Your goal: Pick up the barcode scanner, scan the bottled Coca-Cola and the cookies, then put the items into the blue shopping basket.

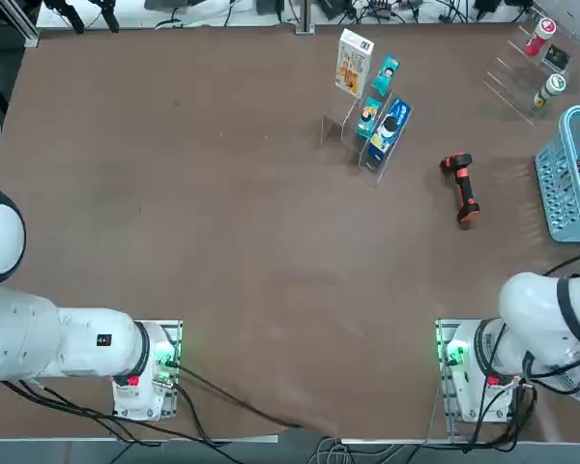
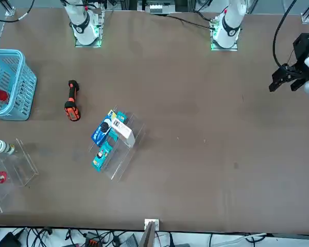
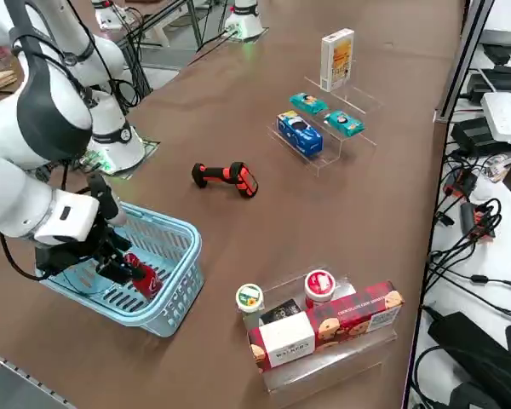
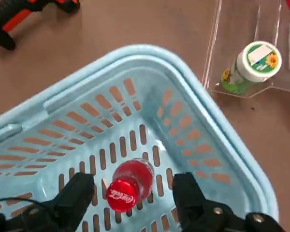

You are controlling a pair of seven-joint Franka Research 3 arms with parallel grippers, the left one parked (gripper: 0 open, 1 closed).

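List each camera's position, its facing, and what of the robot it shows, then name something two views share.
Top: overhead, looking down on the table; both arm bases at the bottom edge; the barcode scanner lies right of centre.
Front: across the table, facing the robot; bases at the far edge.
Right side: raised at the robot's right, looking diagonally; the right arm reaches into the blue shopping basket.
Right wrist: on the arm, looking down past the right gripper, open around the bottled Coca-Cola.
Shared: top and right side both show the white box upright on the clear stand.

Overhead, front, side, close wrist views
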